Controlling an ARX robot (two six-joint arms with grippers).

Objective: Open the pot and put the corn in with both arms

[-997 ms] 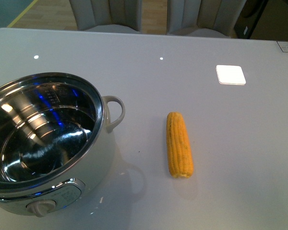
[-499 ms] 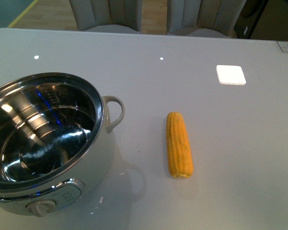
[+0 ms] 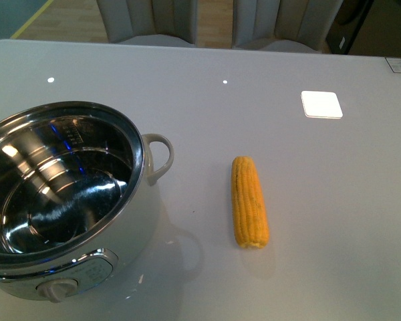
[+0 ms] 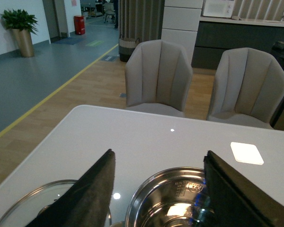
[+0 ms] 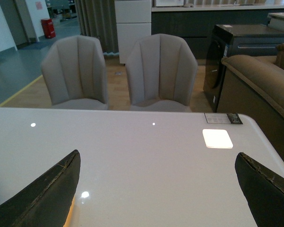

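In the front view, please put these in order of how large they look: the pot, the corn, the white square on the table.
1. pot
2. corn
3. white square, though it lies farther from the camera.

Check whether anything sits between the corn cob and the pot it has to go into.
Nothing visible does. The yellow-orange husked corn cob lies on the grey table, apart from the white electric pot with the shiny steel interior. Only bare tabletop separates them. The pot has no lid on and its mouth is open.
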